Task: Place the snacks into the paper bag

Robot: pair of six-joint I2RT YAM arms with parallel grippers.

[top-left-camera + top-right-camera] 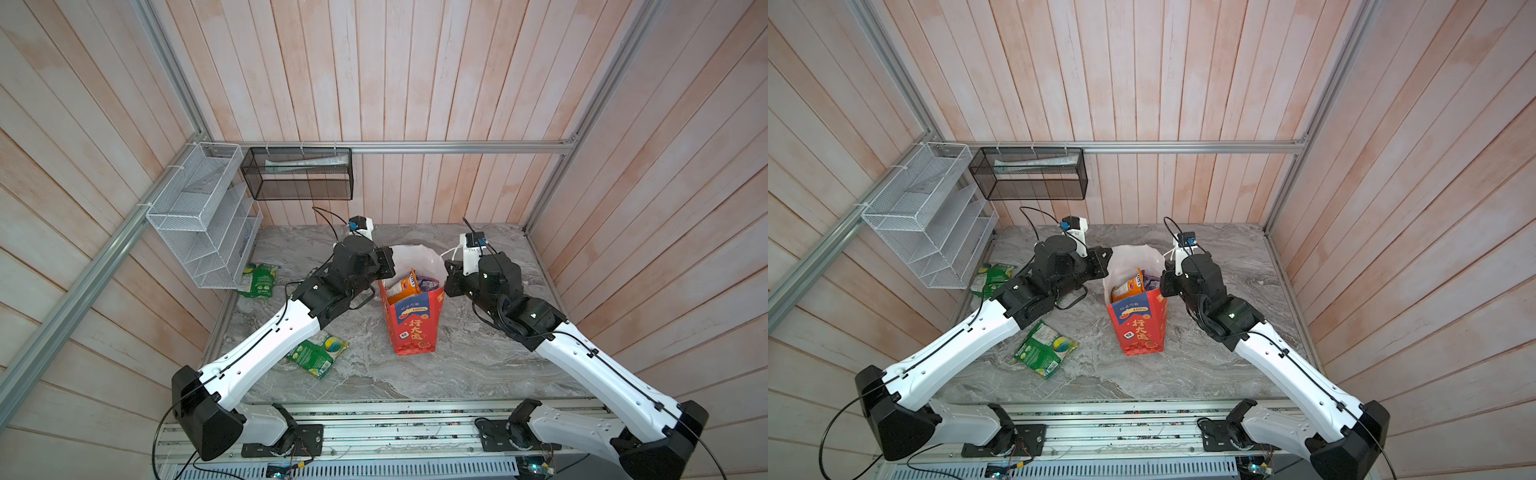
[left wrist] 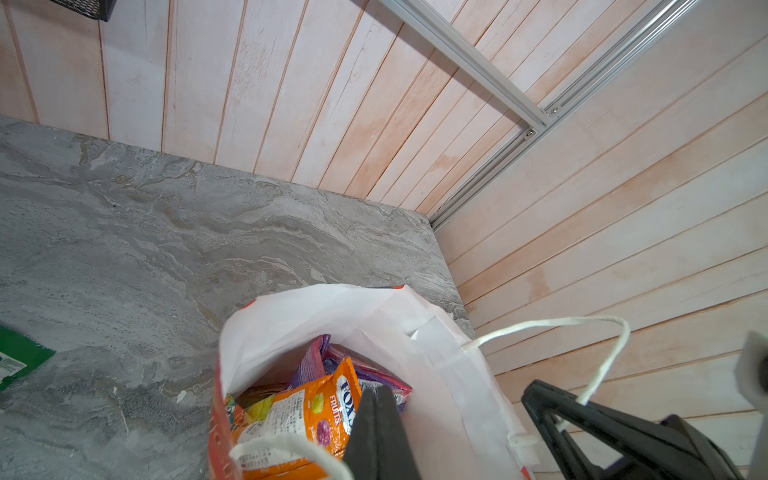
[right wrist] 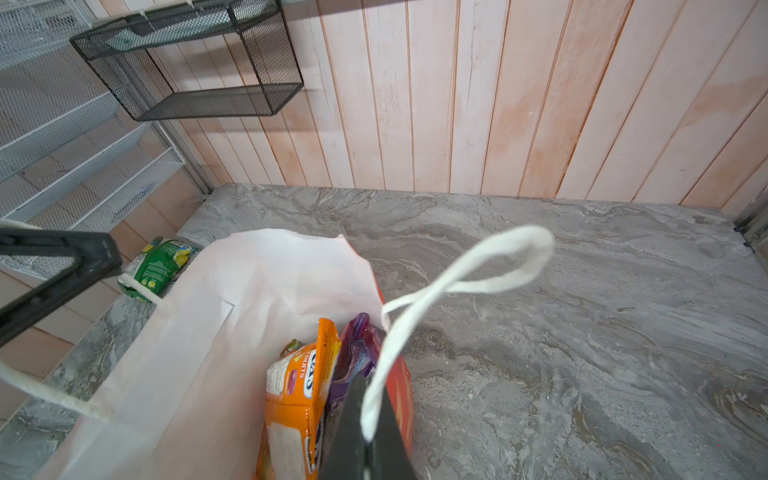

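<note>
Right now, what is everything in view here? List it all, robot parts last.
paper bag: one, red, white lining, upright mid-table
cord handles: two, white, one per gripper
orange packet: one seen, inside bag
purple packet: one seen, inside bag
green packets: two, on table left of bag
wire rack: one, white, left wall
mesh basket: one, black, back wall
table: grey marble
left gripper: shut on cord handle
right gripper: shut on cord handle

At lower middle the paper bag (image 2: pixel 291 316) stood open (white lining showing), an orange FOX'S packet (image 2: pixel 299 411) and a purple packet (image 2: pixel 311 357) inside. The left gripper (image 2: pixel 377 399), jaws closed, hung above its mouth. At lower right, the right gripper (image 2: pixel 540 405) pinched a cord handle (image 2: pixel 615 345).
</note>
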